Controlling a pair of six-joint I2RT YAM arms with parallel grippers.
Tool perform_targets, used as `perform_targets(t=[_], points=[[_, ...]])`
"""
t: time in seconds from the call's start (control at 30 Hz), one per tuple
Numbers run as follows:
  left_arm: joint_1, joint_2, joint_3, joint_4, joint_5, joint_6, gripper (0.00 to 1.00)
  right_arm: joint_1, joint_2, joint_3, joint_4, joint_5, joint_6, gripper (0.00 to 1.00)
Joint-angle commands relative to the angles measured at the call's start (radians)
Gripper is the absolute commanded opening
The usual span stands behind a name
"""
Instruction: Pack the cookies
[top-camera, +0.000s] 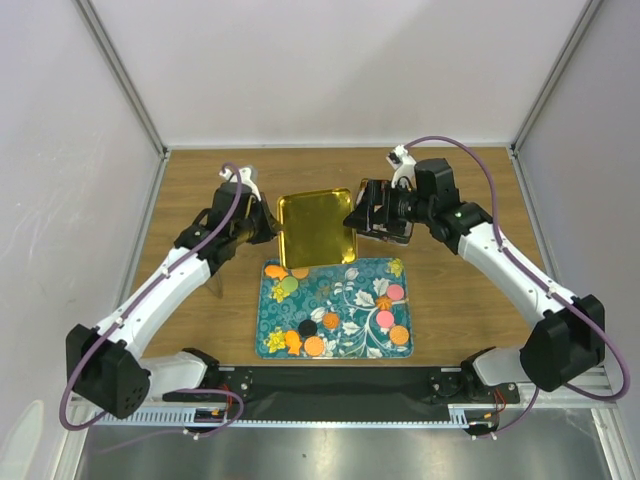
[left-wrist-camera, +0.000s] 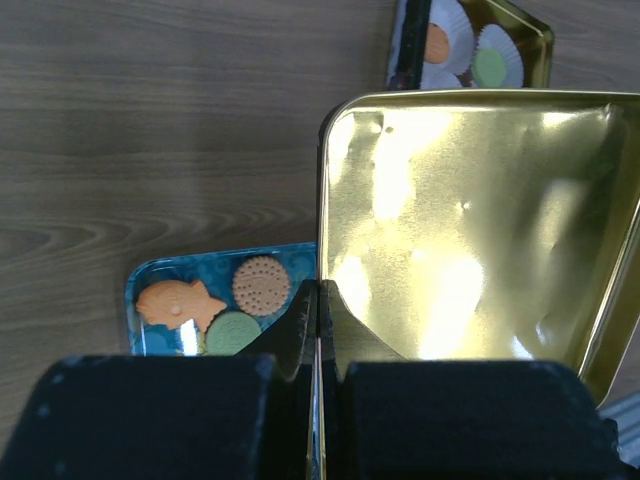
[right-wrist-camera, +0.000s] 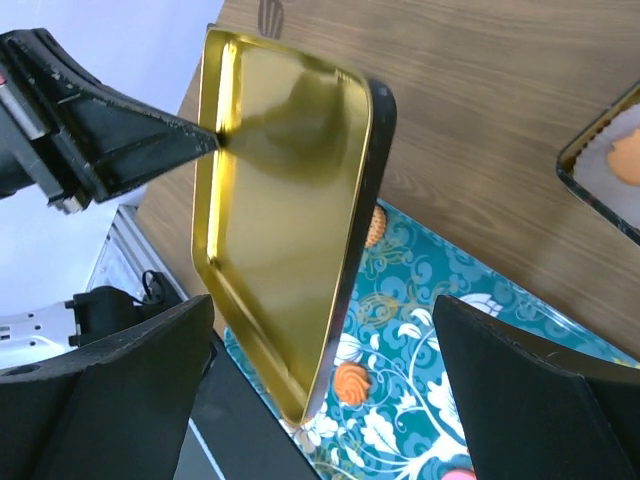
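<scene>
Several cookies (top-camera: 313, 346) in orange, green, black and pink lie on the teal flowered tray (top-camera: 350, 272). The left wrist view shows an orange fish-shaped one (left-wrist-camera: 180, 303), a round one (left-wrist-camera: 261, 285) and a green one (left-wrist-camera: 232, 333). My left gripper (top-camera: 262, 225) (left-wrist-camera: 318, 300) is shut on the left edge of a gold tin lid (top-camera: 315, 228) (left-wrist-camera: 470, 220) and holds it tilted above the tray's far edge. My right gripper (top-camera: 362, 220) (right-wrist-camera: 325, 320) is open at the lid's right edge (right-wrist-camera: 350, 240); whether it touches is unclear. An orange cookie (right-wrist-camera: 352, 381) lies below the lid.
A tin base (left-wrist-camera: 470, 45) with white paper cups holding an orange and a green cookie stands beyond the lid; it also shows at the right edge of the right wrist view (right-wrist-camera: 610, 160). In the top view my right gripper hides it. Enclosure walls stand around the wooden table (top-camera: 200, 190).
</scene>
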Motion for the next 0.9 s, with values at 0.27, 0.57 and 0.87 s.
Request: perform_targets(t=[0.27,0.57,0.87], points=[[-0.067,-0.031,0.002,0.134,0.064,-0.042,0.00,0.034,0.020,-0.005,0.131,-0.022,0.131,0.84],[-0.093,-0.015,0.002,0.162,0.052,-0.125,0.00,0.034,-0.009,-0.051,0.180,0.024,0.177,0.57],[-0.137,-0.006,0.037,0.151,0.020,-0.118,0.09,0.026,-0.021,-0.051,0.179,0.045,0.203,0.21]])
